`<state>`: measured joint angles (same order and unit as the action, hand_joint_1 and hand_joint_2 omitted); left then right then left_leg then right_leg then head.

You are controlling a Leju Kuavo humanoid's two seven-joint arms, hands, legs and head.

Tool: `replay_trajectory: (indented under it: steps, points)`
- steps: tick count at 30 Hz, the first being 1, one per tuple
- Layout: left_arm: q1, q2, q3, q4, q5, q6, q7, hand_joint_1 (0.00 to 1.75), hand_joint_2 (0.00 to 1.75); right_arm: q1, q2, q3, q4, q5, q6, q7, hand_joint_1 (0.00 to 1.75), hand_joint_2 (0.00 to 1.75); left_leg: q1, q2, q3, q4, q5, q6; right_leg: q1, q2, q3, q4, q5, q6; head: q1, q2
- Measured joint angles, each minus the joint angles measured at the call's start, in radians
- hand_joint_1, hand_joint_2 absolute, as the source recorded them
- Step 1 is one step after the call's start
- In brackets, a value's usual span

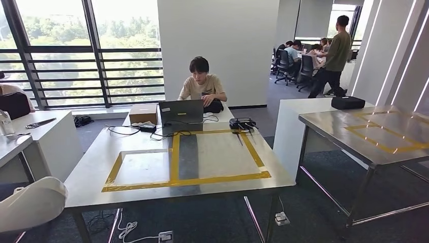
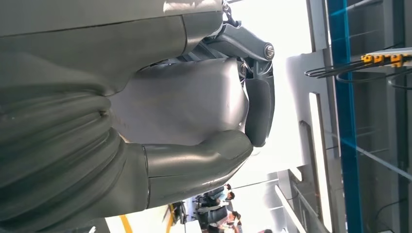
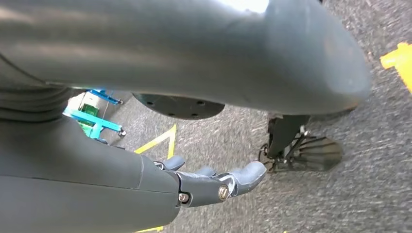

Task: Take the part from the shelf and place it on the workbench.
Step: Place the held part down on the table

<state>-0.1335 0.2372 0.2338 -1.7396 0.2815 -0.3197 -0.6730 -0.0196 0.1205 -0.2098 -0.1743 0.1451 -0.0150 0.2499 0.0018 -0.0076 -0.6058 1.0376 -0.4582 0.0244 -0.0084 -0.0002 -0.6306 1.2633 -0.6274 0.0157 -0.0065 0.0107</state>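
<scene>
Progress looks to be about the middle of the job: the steel tabletop (image 1: 91, 172) lies ahead in the head view, its yellow tape frames (image 1: 174, 180) with nothing set inside them, so the placing is not yet done. The picking-up seems done, since the part (image 2: 184, 102), a smooth pale grey shell, sits in the left robot hand (image 2: 204, 160), pressed between the thick thumb on one side and a dark finger (image 2: 260, 111) curled over its edge on the other. A rounded white shape low at the left edge of the head view (image 1: 30, 205) is probably the same part, but it is cut off by the picture edge and I cannot say so for sure. What is left, by my reckoning, is to close in on the tabletop, reach over and set the part down inside a taped frame. A second tabletop (image 1: 344, 131) with its own tape stands to the right, and which of the two is meant cannot be told. The right robot hand (image 3: 214, 184) hangs over the carpeted floor (image 3: 340, 204), fingers loosely stretched and apart, holding nothing. A person (image 1: 202, 83) sits at the far end of the near tabletop behind a laptop (image 1: 181, 111). The part's full outline is hidden by the hand and wrist cover. Whether the blue upright (image 2: 345, 121) behind the left robot hand belongs to the shelf is unclear.
</scene>
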Motion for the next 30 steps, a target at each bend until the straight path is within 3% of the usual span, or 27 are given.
replay_trajectory:
  steps: [1, 2, 3, 5, 7, 9, 12, 15, 17, 18, 21, 23, 27, 28, 30]
  points:
    - [0.003, -0.001, 0.000, 0.000, 0.000, 0.000, 0.000, 1.75, 1.75, 0.001, 0.000, 0.000, 0.000, 0.000, 0.000, 0.000, 0.00, 0.00, -0.003, -0.001, 0.006, 0.000, -0.007, 0.002, 0.001, 0.000, -0.036, 0.039, -0.016, -0.001, 0.001, 0.000]
    - [0.006, -0.004, 0.000, -0.001, 0.000, 0.000, 0.000, 1.75, 1.75, 0.002, 0.000, 0.000, 0.000, 0.000, 0.000, 0.000, 0.00, 0.00, -0.006, -0.002, 0.015, 0.000, -0.014, 0.003, 0.002, 0.000, -0.057, 0.046, -0.014, -0.004, 0.002, 0.000]
    - [0.008, -0.006, 0.000, -0.001, 0.000, 0.000, 0.001, 1.75, 1.75, 0.003, 0.000, -0.001, 0.000, 0.000, 0.000, 0.000, 0.00, 0.00, -0.009, -0.004, 0.025, 0.000, -0.022, 0.004, 0.005, 0.000, -0.061, 0.020, 0.012, -0.009, 0.003, 0.000]
    - [0.008, -0.011, 0.000, -0.002, -0.002, 0.000, 0.003, 1.75, 1.75, 0.003, 0.000, -0.001, 0.000, 0.000, 0.000, 0.000, 0.00, 0.00, -0.014, -0.004, 0.046, 0.000, -0.039, 0.003, 0.014, 0.001, -0.031, -0.105, 0.110, -0.027, 0.004, 0.000]
    - [0.004, -0.016, 0.000, -0.001, -0.007, 0.000, 0.008, 1.75, 1.75, 0.003, 0.000, -0.002, 0.000, -0.002, -0.001, 0.000, 0.00, 0.00, -0.017, -0.007, 0.060, -0.001, -0.054, -0.004, 0.025, 0.003, -0.004, -0.196, 0.148, -0.041, 0.002, 0.000]
    - [0.000, -0.019, -0.002, -0.001, -0.011, 0.000, 0.014, 1.75, 1.75, 0.003, 0.000, -0.002, 0.000, -0.002, -0.002, 0.000, 0.00, 0.00, -0.017, -0.010, 0.069, 0.008, -0.056, -0.015, 0.028, 0.005, 0.007, -0.219, 0.144, -0.049, 0.001, 0.000]
    - [-0.011, -0.018, -0.002, -0.002, -0.011, 0.000, 0.022, 1.75, 1.75, 0.001, 0.002, -0.003, 0.000, -0.004, -0.003, -0.001, 0.00, 0.00, -0.015, -0.007, 0.063, 0.048, -0.070, -0.033, 0.018, 0.004, 0.046, -0.239, 0.160, -0.061, 0.001, 0.000]
    - [-0.022, -0.018, -0.002, 0.000, -0.011, 0.000, 0.025, 1.75, 1.75, -0.004, 0.002, -0.006, 0.000, -0.004, -0.003, -0.002, 0.00, 0.00, -0.005, -0.003, -0.024, 0.192, -0.136, -0.052, 0.012, 0.003, 0.069, -0.243, 0.147, -0.065, -0.004, 0.000]
    - [-0.023, -0.019, -0.002, 0.001, -0.011, 0.000, 0.028, 1.75, 1.75, -0.002, 0.002, -0.007, 0.000, -0.005, -0.003, -0.001, 0.00, 0.00, 0.005, -0.002, -0.088, 0.263, -0.156, -0.062, 0.007, 0.004, 0.080, -0.243, 0.134, -0.062, -0.004, 0.000]
    - [-0.023, -0.019, -0.003, 0.002, -0.011, 0.000, 0.030, 1.75, 1.75, 0.000, 0.002, -0.008, 0.000, -0.005, -0.003, 0.000, 0.00, 0.00, 0.009, 0.000, -0.099, 0.256, -0.139, -0.067, 0.004, 0.004, 0.089, -0.242, 0.125, -0.059, -0.004, 0.000]
    - [-0.025, -0.019, -0.003, 0.003, -0.011, 0.000, 0.031, 1.75, 1.75, 0.001, 0.002, -0.011, 0.000, -0.005, -0.003, -0.001, 0.00, 0.00, 0.020, 0.004, -0.055, 0.085, -0.004, -0.080, -0.006, 0.006, 0.125, -0.240, 0.095, -0.042, -0.006, 0.000]
    - [-0.024, -0.019, -0.003, 0.006, -0.011, 0.000, 0.031, 1.75, 1.75, 0.000, 0.002, -0.012, 0.000, -0.006, -0.003, -0.004, 0.00, 0.00, 0.018, 0.008, -0.032, 0.012, 0.025, -0.070, -0.006, 0.006, 0.136, -0.239, 0.079, -0.026, -0.007, 0.000]
    - [-0.027, -0.018, -0.002, 0.003, -0.011, 0.000, 0.034, 1.75, 1.75, -0.002, 0.002, -0.014, 0.000, -0.008, -0.003, -0.001, 0.00, 0.00, 0.017, 0.006, -0.013, 0.004, 0.010, -0.033, -0.004, 0.003, 0.139, -0.214, 0.068, -0.003, -0.002, 0.000]
    - [-0.033, -0.018, -0.002, 0.001, -0.011, 0.000, 0.036, 1.75, 1.75, -0.005, 0.002, -0.014, 0.000, -0.008, -0.002, 0.000, 0.00, 0.00, 0.017, 0.005, -0.006, 0.003, 0.007, -0.026, -0.005, 0.003, 0.119, -0.177, 0.062, 0.000, -0.001, 0.000]
    - [-0.042, -0.018, -0.002, -0.001, -0.010, 0.000, 0.040, 1.75, 1.75, -0.009, 0.002, -0.015, 0.000, -0.008, -0.001, 0.000, 0.00, 0.00, 0.015, 0.005, 0.006, 0.002, -0.005, -0.016, -0.005, 0.003, 0.037, -0.051, 0.029, 0.003, 0.002, 0.000]
